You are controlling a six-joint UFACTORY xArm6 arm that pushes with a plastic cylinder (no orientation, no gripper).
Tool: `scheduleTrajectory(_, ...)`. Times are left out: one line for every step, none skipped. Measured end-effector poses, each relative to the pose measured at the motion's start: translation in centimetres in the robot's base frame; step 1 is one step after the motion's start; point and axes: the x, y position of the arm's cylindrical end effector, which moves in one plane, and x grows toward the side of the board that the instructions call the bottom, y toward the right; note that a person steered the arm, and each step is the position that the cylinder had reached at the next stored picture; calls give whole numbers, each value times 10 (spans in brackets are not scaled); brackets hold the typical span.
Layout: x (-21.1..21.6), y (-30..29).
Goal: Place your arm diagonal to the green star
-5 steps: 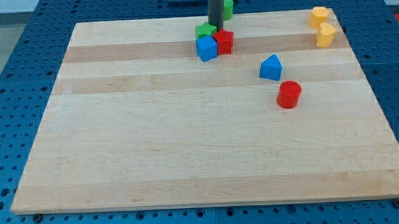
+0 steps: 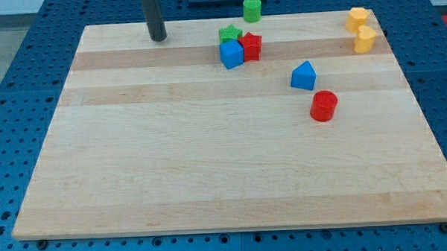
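Note:
The green star (image 2: 230,33) lies near the view's top centre of the wooden board (image 2: 210,156). It touches a blue cube (image 2: 231,54) below it and a red star (image 2: 251,46) at its lower right. My tip (image 2: 158,38) rests on the board near the top edge, well to the left of the green star and apart from every block.
A green cylinder (image 2: 251,9) stands on the board's top edge. A blue triangular block (image 2: 304,76) and a red cylinder (image 2: 323,105) lie right of centre. Two yellow blocks (image 2: 358,19) (image 2: 366,39) sit at the top right corner.
My tip has moved from just right of the green star to far left along the top edge. The blocks have not moved.

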Motion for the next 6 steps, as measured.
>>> scheduleTrajectory(75, 0)
scheduleTrajectory(133, -1)
scheduleTrajectory(93, 3)
scheduleTrajectory(-37, 54)
scheduleTrajectory(-69, 75)
scheduleTrajectory(-66, 76)
